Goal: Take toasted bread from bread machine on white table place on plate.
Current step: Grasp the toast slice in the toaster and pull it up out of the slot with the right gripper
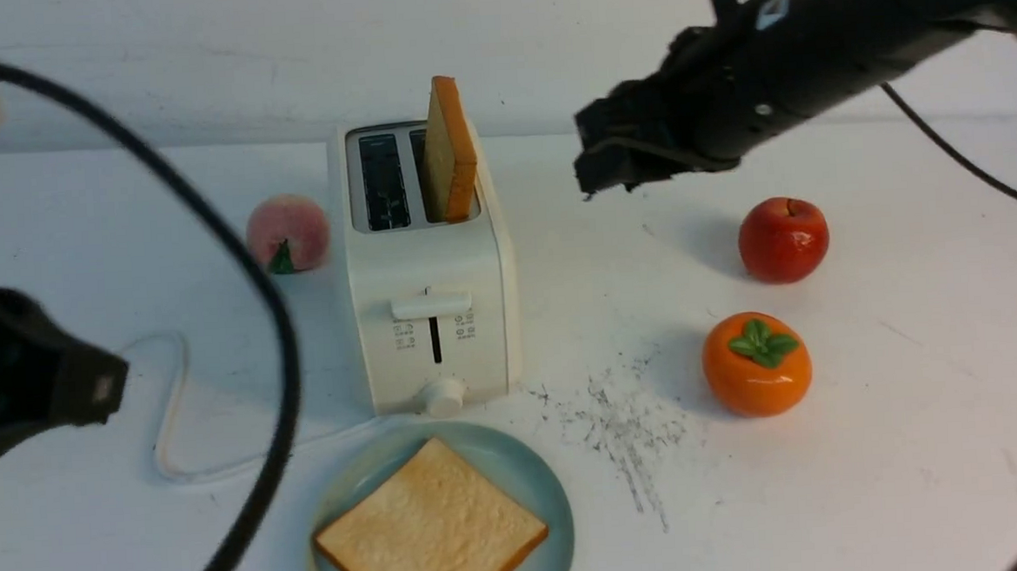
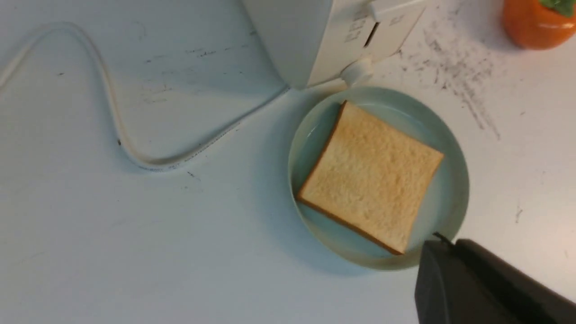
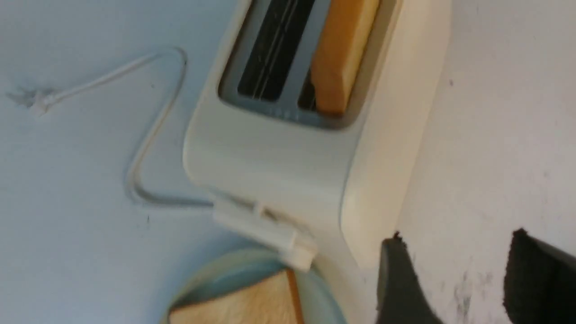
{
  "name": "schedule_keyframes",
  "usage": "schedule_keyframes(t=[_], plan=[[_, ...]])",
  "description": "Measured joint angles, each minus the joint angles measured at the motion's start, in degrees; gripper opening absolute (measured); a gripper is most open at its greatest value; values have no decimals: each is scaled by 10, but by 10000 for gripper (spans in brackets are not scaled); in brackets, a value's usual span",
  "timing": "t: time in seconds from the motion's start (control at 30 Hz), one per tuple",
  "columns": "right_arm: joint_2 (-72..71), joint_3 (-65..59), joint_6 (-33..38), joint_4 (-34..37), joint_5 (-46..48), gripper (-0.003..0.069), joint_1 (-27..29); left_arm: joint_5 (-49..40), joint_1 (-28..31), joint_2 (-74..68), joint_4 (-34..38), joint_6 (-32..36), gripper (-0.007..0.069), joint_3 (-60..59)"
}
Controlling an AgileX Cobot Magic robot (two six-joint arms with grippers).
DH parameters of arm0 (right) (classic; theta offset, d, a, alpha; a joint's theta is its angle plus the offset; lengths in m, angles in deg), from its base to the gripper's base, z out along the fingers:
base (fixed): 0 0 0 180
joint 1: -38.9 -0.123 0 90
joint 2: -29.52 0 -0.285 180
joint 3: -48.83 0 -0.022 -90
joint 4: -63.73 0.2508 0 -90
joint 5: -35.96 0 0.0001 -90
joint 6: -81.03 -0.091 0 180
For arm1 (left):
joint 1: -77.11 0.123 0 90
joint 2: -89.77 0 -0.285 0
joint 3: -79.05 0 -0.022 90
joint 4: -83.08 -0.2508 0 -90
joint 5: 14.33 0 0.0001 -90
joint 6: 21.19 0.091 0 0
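A peach [image 1: 288, 233] sits left, red apple [image 1: 783, 240] and persimmon [image 1: 756, 364] right.

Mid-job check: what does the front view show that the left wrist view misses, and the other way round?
Front view only: the second toast slice standing in the bread machine's right slot, the peach, the red apple, the right gripper. Left wrist view only: the plate's near rim. Both: the flat toast on the plate, the machine's knob, the orange fruit, the scratch marks.

Bright diffuse light on white table [image 1: 917, 438]; soft shadows left of apple [image 1: 783, 240]. My right wrist feed blurred.
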Motion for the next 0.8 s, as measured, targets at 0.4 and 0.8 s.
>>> schedule_keyframes(t=[0.4, 0.8], plan=[[190, 162, -2, 105, -123, 554, -7, -3, 0, 281, 2, -93, -14, -128], [186, 167, 5, 129, -79, 58, -7, -3, 0, 312, 1, -100, -14, -138]])
